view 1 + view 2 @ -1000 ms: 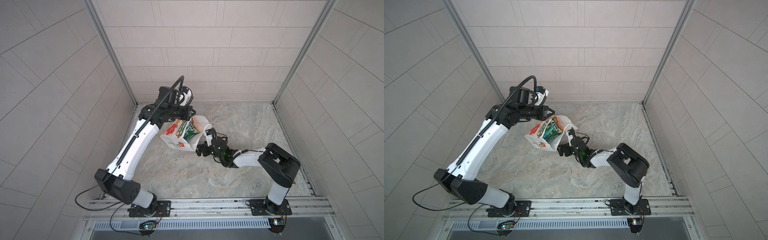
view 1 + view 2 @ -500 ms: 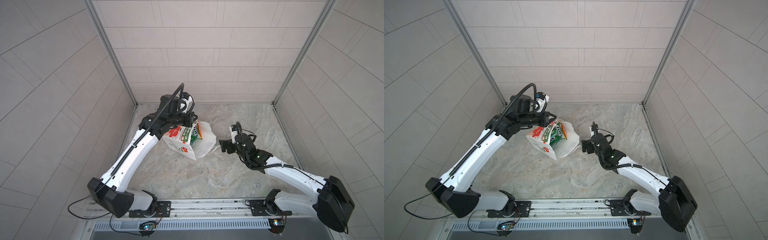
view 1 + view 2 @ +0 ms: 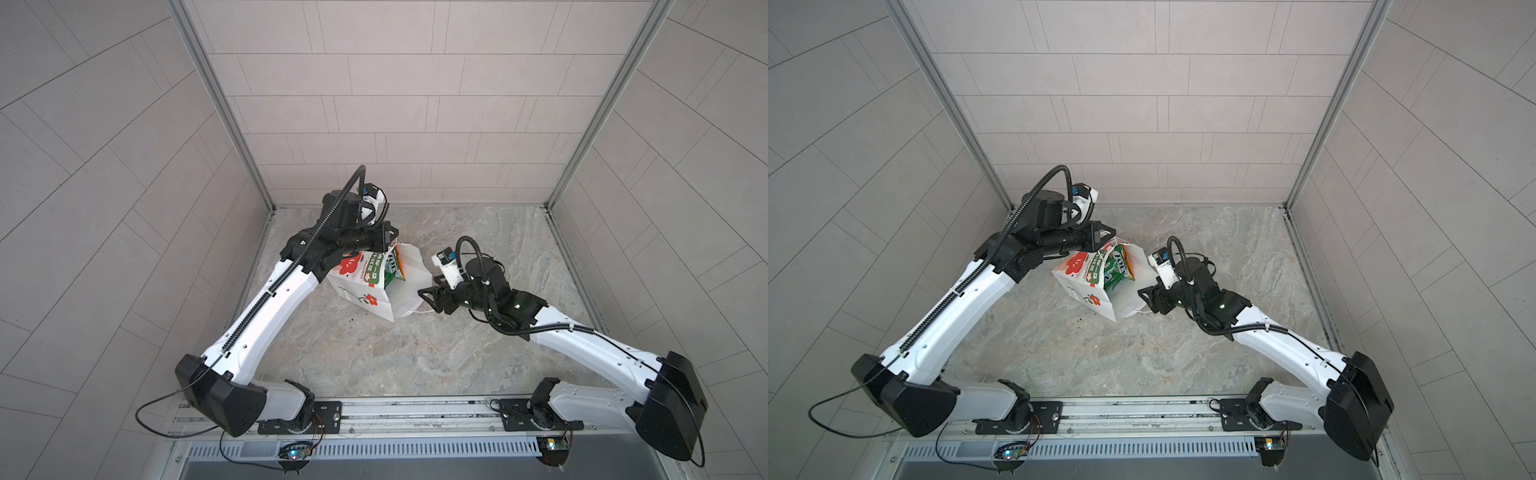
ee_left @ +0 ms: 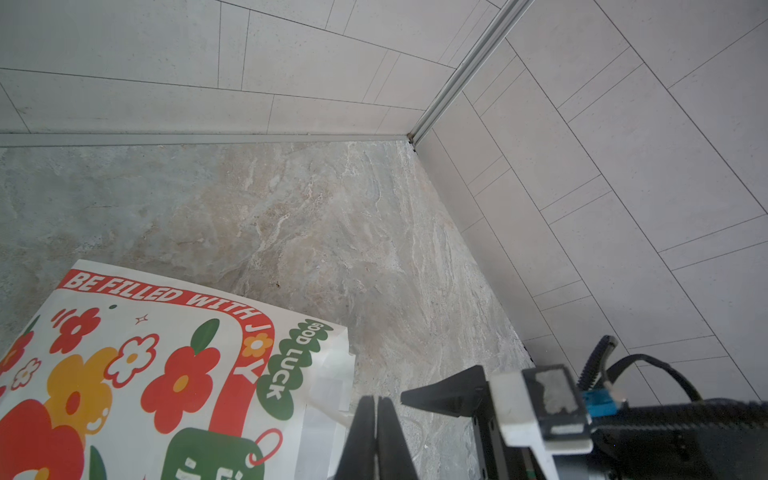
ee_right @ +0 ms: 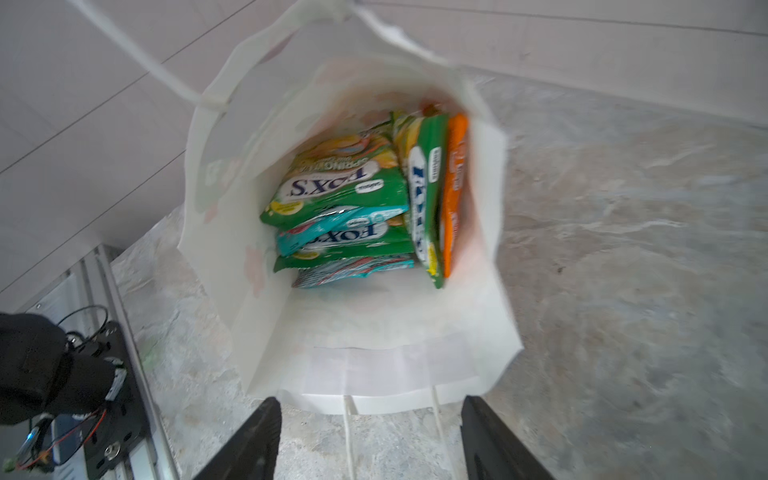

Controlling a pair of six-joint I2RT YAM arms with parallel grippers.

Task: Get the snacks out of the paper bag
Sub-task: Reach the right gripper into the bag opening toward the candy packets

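Note:
The white paper bag (image 3: 361, 291) (image 3: 1086, 286) lies tilted on the stone floor, its mouth facing my right arm. My left gripper (image 3: 388, 242) (image 3: 1105, 235) (image 4: 376, 415) is shut on the bag's upper cord handle (image 4: 332, 411). Several snacks (image 5: 340, 183) sit deep inside: green, teal (image 5: 332, 235) and orange (image 5: 453, 195) packets, also seen in both top views (image 3: 392, 270) (image 3: 1118, 270). My right gripper (image 3: 428, 297) (image 3: 1147, 297) (image 5: 370, 419) stands open just outside the bag's lower rim (image 5: 374, 399). The lower handle cords (image 5: 348, 436) hang between its fingers, untouched.
Tiled walls close in the floor (image 3: 415, 353) on three sides, with the back left corner close behind the bag. A metal rail (image 3: 415, 409) with both arm bases runs along the front. Bare floor lies in front of and right of the bag.
The bag has come down from a raised tilt to rest on the floor. My right arm unfolded, pulled away to the right, then came back to the mouth with its jaws narrower.

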